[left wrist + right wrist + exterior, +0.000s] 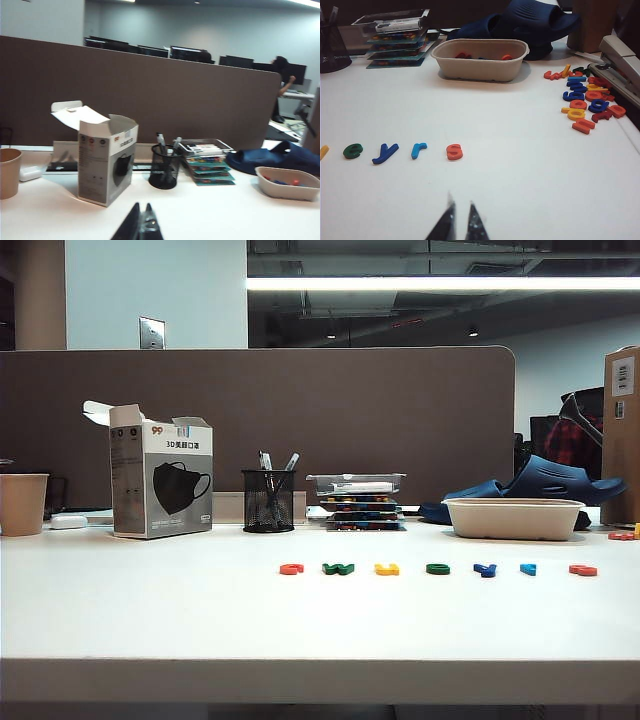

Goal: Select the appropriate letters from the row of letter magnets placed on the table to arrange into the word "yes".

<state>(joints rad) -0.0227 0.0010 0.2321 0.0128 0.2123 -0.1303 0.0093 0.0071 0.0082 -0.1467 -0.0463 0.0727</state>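
The row of letter magnets (437, 568) lies across the white table (150, 610), right of centre. From the left come red-orange, green W-shaped, yellow, then the dark green e (437, 568), the dark blue y (485, 569), a light blue letter (528, 568) and the red-orange s (582, 569). In the right wrist view the e (353, 151), y (385, 153) and s (454, 151) lie ahead of my right gripper (461, 205). Its fingers stand almost together, with nothing between them. My left gripper (142, 205) is shut and empty, facing the mask box; the row is out of its view. Neither gripper shows in the exterior view.
A face-mask box (160, 485), a mesh pen holder (268, 500), a stack of cards (362, 505) and a beige bowl (513, 517) line the back, with a paper cup (22, 503) far left. A pile of loose letters (585, 97) and a stapler (620, 60) sit at the right.
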